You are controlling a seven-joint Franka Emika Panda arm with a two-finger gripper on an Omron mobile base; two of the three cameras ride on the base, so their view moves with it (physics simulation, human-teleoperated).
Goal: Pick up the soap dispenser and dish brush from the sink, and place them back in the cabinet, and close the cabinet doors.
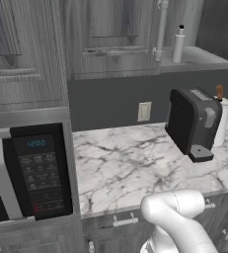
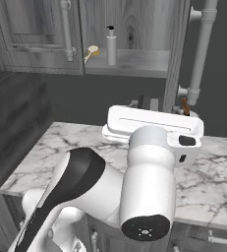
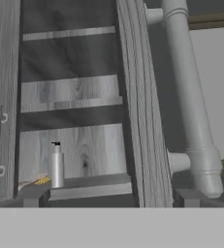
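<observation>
Already, in the left base view, the soap dispenser (image 1: pixel 179 44) stands on the cabinet (image 1: pixel 204 58) shelf. In the right base view, the dish brush (image 2: pixel 92 51) lies beside it. In the hand view, the right cabinet door stands open. The gripper is spread wide, holding nothing. Only the door is left.

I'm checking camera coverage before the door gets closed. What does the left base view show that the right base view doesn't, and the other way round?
Left base view alone: the black microwave, a wall outlet and the dark coffee machine on the marble counter.

Right base view alone: the dish brush lying on the cabinet shelf beside the bottle, and the arm's white wrist up close.

Both: the soap dispenser standing on the open cabinet's shelf, a door's long white bar handle, and the marble counter.
</observation>
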